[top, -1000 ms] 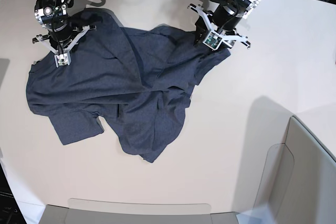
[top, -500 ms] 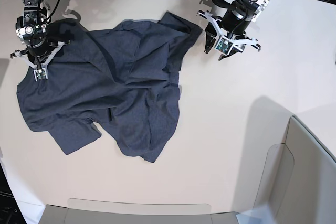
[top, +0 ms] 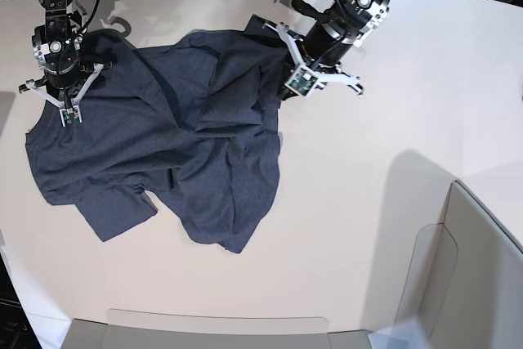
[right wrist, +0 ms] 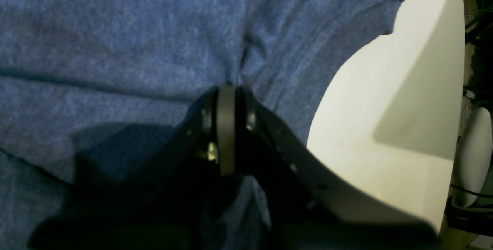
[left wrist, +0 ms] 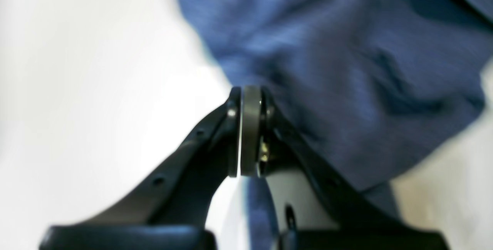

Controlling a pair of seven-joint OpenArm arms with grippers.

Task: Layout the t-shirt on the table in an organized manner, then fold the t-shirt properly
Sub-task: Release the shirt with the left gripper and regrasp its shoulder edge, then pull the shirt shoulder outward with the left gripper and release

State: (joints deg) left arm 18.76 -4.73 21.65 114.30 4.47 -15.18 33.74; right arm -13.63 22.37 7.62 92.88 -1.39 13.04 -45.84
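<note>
The table [top: 425,87] is a broad off-white top, bare over its whole 3 o'clock half in the base view. The t-shirt [top: 163,153] lies bunched over the 9-to-12 o'clock part of it, dark heathered navy, with deep folds across the middle, a loose lobe hanging toward 6 o'clock and what looks like a sleeve at 8 o'clock. It is far from flat.

The right gripper [top: 64,97] sits at 10 o'clock, clenched on the t-shirt near that upper corner; its wrist view shows cloth puckering into the closed tips. The left gripper [top: 292,79] sits at 1 o'clock on the garment's upper edge, jaws pressed together. In its wrist view the tips meet right at the fabric's edge, and whether cloth is actually caught between them cannot be told through the blur.

Risks, as I judge them:
- If the left gripper has only a thin bit of hem, or none, a spreading pull would slip it free and that side would collapse back.
- If either pinch has taken two layers, stretching would drag the folds along instead of opening them.
- Pulling the two corners apart unevenly could slide the whole shirt toward the 9 o'clock table edge, where it already lies near the rim.
</note>
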